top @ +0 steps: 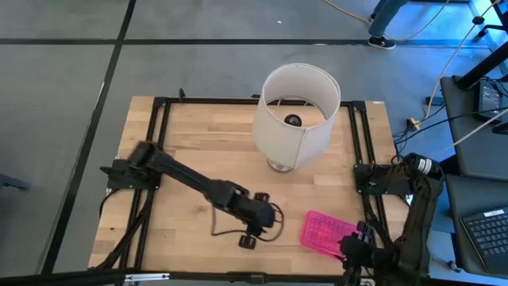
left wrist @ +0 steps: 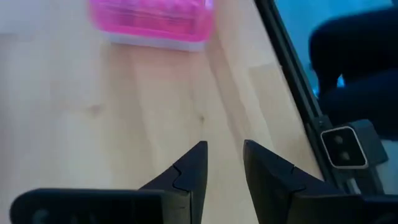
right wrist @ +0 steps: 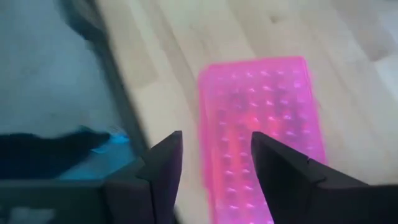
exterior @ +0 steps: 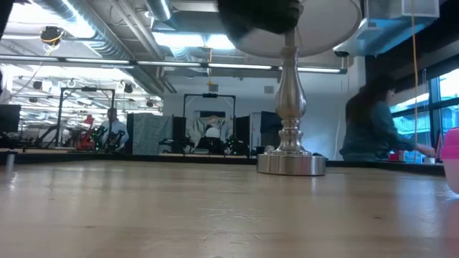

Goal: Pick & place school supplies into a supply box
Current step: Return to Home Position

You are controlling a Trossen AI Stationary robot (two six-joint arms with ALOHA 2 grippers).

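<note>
From above I am seeing the pink supply box [top: 324, 233] lying closed on the wooden counter [top: 198, 151]. The left end effector [left wrist: 224, 146] is hanging near the box, fingers mostly closed, holding nothing. The right end effector [right wrist: 216, 137] is hanging right by the box, spread wider. The high and low views are each showing a person [exterior: 369, 125] in the room beyond the box.
</note>
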